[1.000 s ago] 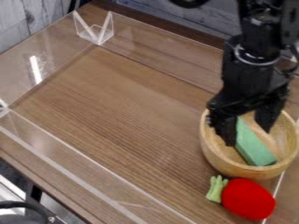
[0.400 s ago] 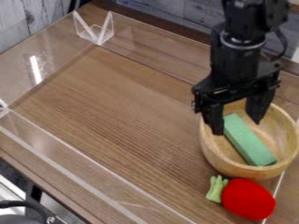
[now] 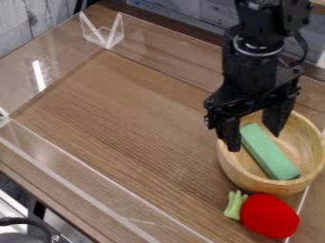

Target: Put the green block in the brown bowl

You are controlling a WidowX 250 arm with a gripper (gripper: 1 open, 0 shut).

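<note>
The green block (image 3: 272, 152), a flat light-green bar, lies slanted inside the brown bowl (image 3: 244, 174) at the right of the wooden table. My gripper (image 3: 253, 127) hangs just above the bowl's left rim, slightly up and left of the block. Its two dark fingers (image 3: 229, 131) stand wide open with nothing between them. The black arm rises from it toward the top right.
A red strawberry toy (image 3: 267, 214) with green leaves lies in front of the bowl at the table's near edge. Clear acrylic walls (image 3: 51, 71) line the left and back of the table, with a clear bracket (image 3: 102, 30) at the back left.
The open gripper has lifted up out of the bowl and shifted left, leaving the green block lying in the bowl.
</note>
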